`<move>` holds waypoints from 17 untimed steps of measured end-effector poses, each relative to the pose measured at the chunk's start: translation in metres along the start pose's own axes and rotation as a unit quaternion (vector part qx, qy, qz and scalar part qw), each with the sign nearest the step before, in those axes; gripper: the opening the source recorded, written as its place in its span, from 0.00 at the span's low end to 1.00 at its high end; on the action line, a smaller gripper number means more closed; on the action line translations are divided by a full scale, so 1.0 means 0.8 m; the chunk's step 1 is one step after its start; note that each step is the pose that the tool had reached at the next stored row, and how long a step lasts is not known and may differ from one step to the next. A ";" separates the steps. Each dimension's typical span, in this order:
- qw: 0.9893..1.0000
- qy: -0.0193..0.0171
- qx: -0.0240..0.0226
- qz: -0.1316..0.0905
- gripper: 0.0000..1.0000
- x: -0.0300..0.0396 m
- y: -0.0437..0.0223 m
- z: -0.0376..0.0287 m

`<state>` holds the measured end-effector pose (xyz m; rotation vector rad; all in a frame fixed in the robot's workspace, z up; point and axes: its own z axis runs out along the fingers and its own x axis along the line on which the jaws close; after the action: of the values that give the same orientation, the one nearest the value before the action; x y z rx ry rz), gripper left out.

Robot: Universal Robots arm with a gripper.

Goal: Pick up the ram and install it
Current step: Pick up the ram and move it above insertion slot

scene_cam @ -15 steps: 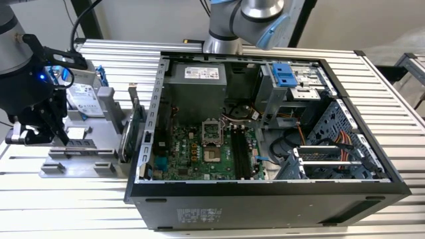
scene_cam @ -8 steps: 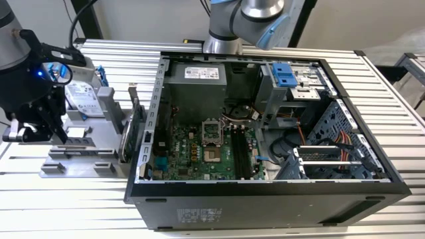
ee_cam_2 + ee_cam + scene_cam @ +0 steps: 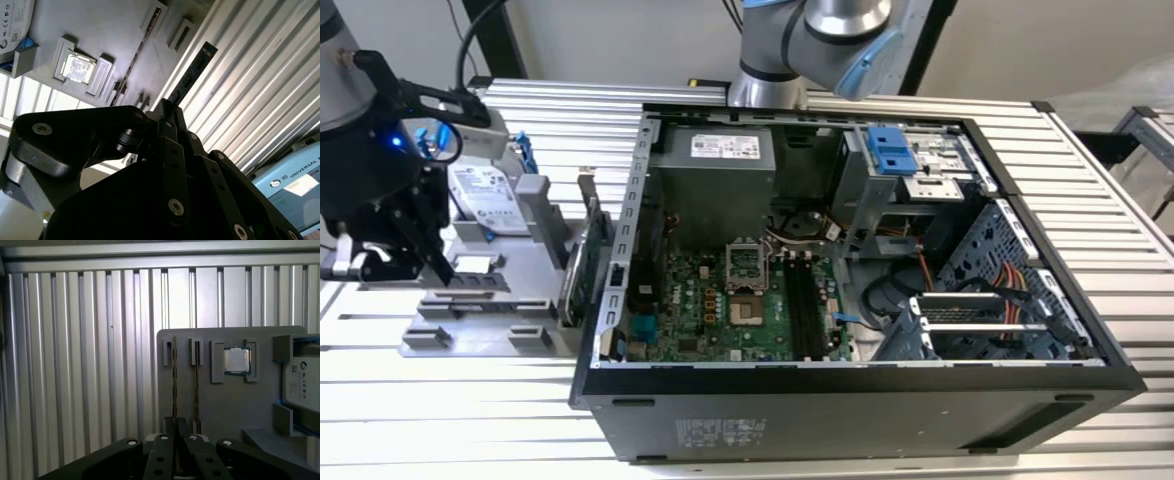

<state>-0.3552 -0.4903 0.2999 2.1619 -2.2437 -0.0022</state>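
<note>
Exterior view's left: gripper (image 3: 169, 106) over the grey holder (image 3: 467, 335) on the desk (image 3: 454, 425). It is clamped on one end of the ram (image 3: 195, 70), which sticks out past the fingertips. Open PC case (image 3: 854, 405) sits at the exterior view's right.

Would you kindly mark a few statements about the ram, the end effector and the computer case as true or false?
1. The end effector is shut on the ram. True.
2. The computer case is closed up. False: its side is open and the motherboard lies in view.
3. A processor sits in the grey holder. True.
4. The end effector hangs over the motherboard. False: it is by the grey holder, outside the case on the exterior view's left.
</note>
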 end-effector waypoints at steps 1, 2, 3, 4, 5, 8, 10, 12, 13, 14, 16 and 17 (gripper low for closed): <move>1.000 0.000 0.000 0.000 0.00 0.0000 0.0000 -0.0009; 1.000 0.000 0.000 0.000 0.00 0.0000 0.0000 -0.0016; 1.000 0.000 0.000 0.000 0.00 0.0000 0.0000 -0.0023; 1.000 0.000 0.000 0.000 0.00 0.0000 0.0000 -0.0031; 1.000 0.000 0.000 0.000 0.00 0.0001 0.0001 -0.0040; 1.000 0.000 0.000 0.000 0.00 0.0001 0.0001 -0.0064; 1.000 0.000 0.000 0.000 0.00 0.0001 0.0002 -0.0079; 1.000 0.000 0.000 0.000 0.00 0.0002 0.0002 -0.0093; 1.000 0.000 0.000 0.000 0.00 0.0002 0.0002 -0.0101; 1.000 0.000 0.000 0.000 0.00 0.0002 0.0002 -0.0115; 1.000 0.000 0.000 0.000 0.00 0.0002 0.0002 -0.0131; 1.000 0.000 0.000 0.000 0.00 0.0002 0.0003 -0.0145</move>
<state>-0.3552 -0.4903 0.3115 2.1618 -2.2437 -0.0022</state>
